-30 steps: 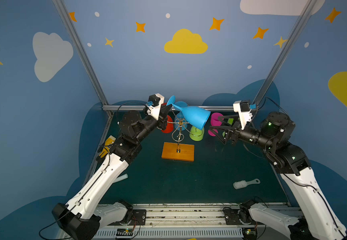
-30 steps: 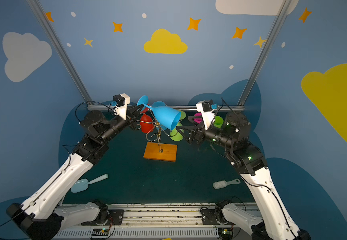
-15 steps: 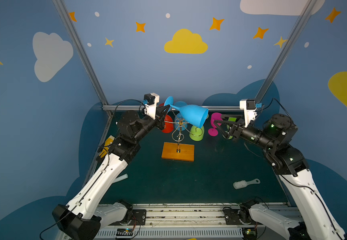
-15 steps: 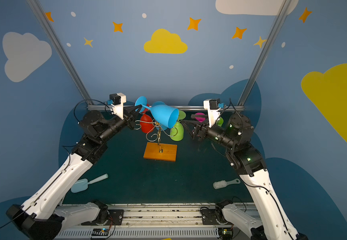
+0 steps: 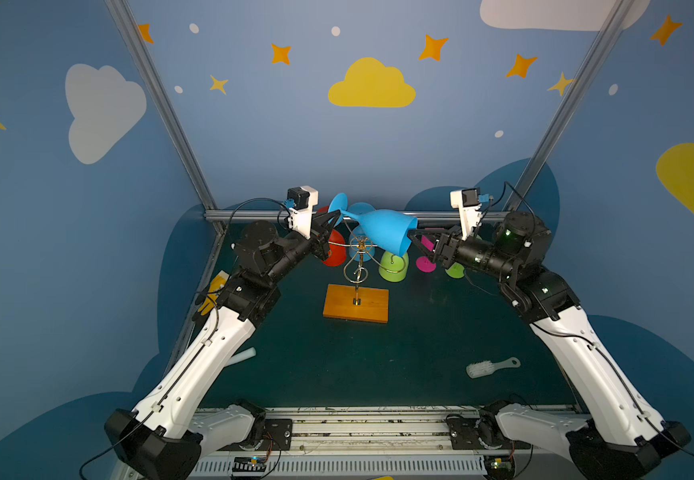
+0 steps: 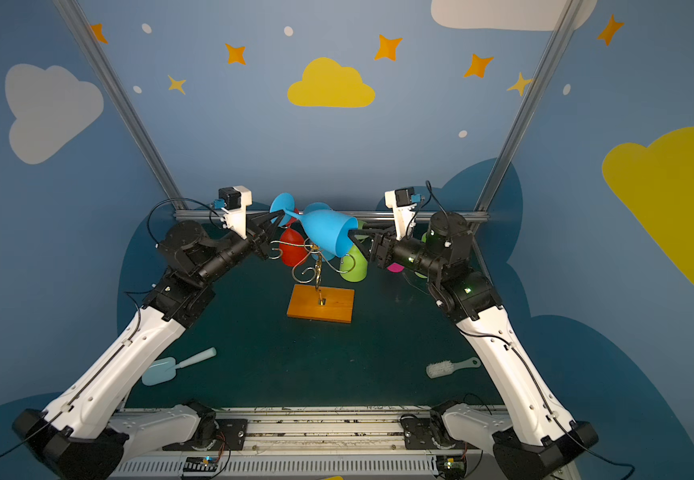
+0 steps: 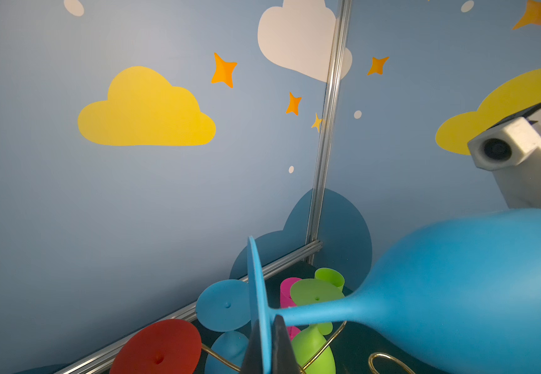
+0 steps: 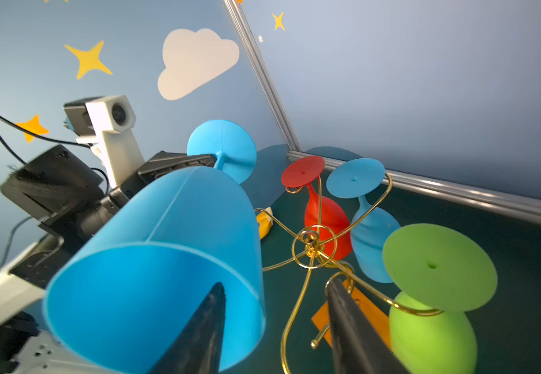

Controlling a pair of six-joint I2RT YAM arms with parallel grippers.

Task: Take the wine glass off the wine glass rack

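Observation:
A blue wine glass (image 5: pixel 382 232) (image 6: pixel 328 232) lies on its side in the air above the wine glass rack (image 5: pixel 360 259) (image 6: pixel 318 266), a gold wire stand on an orange base (image 5: pixel 355 303). My left gripper (image 5: pixel 339 214) (image 7: pixel 266 327) is shut on the edge of the glass's foot. My right gripper (image 5: pixel 414 232) (image 8: pixel 275 285) is open and straddles the bowl's rim. One finger (image 8: pixel 198 333) is inside the mouth and the other sits outside, apart from it. Red (image 8: pixel 326 213), pale blue (image 8: pixel 372 236) and green (image 8: pixel 431 327) glasses hang upside down on the rack's arms.
A pink glass (image 5: pixel 425 264) and a green one (image 5: pixel 455 270) stand on the table behind the rack, near my right wrist. A white brush (image 5: pixel 490 368) lies front right, a pale blue scoop (image 6: pixel 171 368) front left, a yellow item (image 5: pixel 212 291) by the left arm.
My right gripper has come in to the bowl's mouth and its jaws have narrowed around the rim. The blue glass has levelled a little in my left gripper.

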